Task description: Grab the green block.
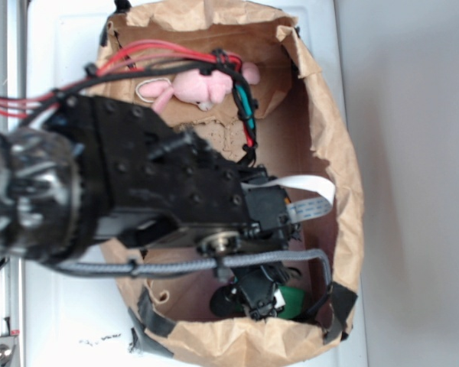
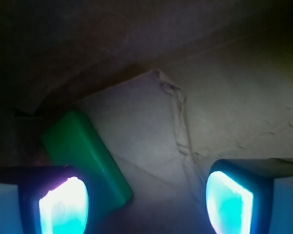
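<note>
Overhead, the exterior view shows a brown paper bag [image 1: 344, 191] lying open on a white surface [image 1: 69, 321], its torn rim patched with black tape at the near corners. The robot's black arm [image 1: 161, 183] reaches in from the left and covers most of the bag's floor. Red wires [image 1: 149, 53] and a green-sleeved cable [image 1: 245, 103] run along the arm, a white ribbon cable [image 1: 310, 186] curves off its wrist, and a grey braided hose [image 1: 214, 262] loops beneath it. A pink plush toy [image 1: 203, 86] lies at the far end of the bag, against the wall and partly under the wires. The gripper [image 1: 260, 298] hangs low at the near end of the bag, close to the wall, and the green block [image 1: 294, 300] shows as a bright patch just beside it, mostly hidden by the gripper body. From here I cannot tell how wide the jaws stand.

Next, the wrist view looks down between the two fingers [image 2: 63, 207], which glow cyan at the bottom corners and stand wide apart with nothing between them. The green block [image 2: 85, 156] lies flat and slantwise on the creased paper floor, at the left, its lower end running behind the left finger. Its upper end sits close to the dark bag wall. A raised fold of paper [image 2: 178, 117] crosses the floor between the fingers.
</note>
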Controlling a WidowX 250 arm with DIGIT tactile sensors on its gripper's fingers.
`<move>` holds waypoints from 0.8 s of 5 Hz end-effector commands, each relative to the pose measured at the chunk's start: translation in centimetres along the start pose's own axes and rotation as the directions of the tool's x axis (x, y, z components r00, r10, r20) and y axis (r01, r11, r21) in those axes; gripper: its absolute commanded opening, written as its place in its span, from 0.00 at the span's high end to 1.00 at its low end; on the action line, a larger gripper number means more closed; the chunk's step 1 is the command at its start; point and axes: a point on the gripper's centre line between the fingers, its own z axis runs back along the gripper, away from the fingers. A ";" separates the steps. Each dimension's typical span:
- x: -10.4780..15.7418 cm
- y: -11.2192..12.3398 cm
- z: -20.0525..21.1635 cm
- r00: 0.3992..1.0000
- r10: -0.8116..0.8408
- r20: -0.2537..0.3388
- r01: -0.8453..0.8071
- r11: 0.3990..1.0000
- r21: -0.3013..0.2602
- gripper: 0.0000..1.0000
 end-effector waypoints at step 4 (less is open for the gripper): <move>-3.3 -2.5 -2.7 0.867 -0.485 0.114 0.495 0.865 -0.080 0.00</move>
